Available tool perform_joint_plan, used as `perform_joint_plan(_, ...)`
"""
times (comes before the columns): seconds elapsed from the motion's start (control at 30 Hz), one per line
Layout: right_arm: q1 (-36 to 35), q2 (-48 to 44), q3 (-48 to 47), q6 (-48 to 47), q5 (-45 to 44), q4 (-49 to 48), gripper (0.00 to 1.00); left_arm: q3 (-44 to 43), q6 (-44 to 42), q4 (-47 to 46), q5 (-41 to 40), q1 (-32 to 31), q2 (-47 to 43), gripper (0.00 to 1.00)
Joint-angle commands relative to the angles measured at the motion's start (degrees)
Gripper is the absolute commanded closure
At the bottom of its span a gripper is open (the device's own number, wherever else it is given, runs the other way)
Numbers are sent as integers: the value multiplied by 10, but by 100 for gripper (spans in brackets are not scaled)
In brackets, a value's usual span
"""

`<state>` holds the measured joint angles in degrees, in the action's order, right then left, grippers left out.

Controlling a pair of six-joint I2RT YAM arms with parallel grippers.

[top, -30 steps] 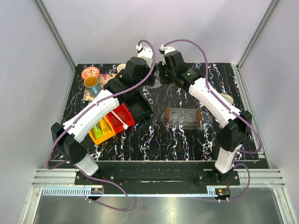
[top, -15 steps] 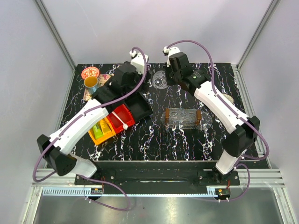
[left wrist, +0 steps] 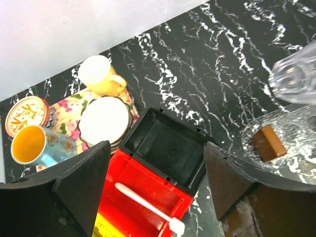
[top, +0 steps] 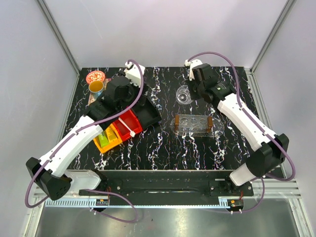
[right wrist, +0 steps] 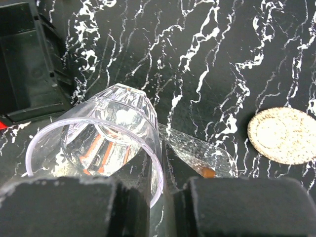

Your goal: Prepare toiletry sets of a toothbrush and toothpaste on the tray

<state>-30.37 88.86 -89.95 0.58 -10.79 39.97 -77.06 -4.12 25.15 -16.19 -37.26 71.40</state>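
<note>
Overhead from behind; both wrists close, downward, sharing black bin [left wrist: 165,150]

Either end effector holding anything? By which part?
The clear glass, pinched at its rim by the right end effector; the left end effector is open, holding nothing.

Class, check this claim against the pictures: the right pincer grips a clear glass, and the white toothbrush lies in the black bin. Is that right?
Not quite. The left wrist view shows the toothbrush lying in the red bin, not in the black bin next to it. The rest stands: the right pincer grips the clear glass by its rim.
</note>
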Motion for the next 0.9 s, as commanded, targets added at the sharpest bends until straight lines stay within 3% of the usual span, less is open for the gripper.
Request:
perform_joint_plan(0.0, 36, -58, 7, -25, 24, -4, 100, 20, -15, -26, 19, 31, -36, 19)
perform_joint_plan(0.53, 122, -133, 106, -44, 45, 8, 100, 74, 11, -19, 135, 198, -86, 12)
perform_joint_plan(0.87, 151, -136, 166, -50, 61, -7, 100, 86, 22, -20, 158, 242, -89, 10)
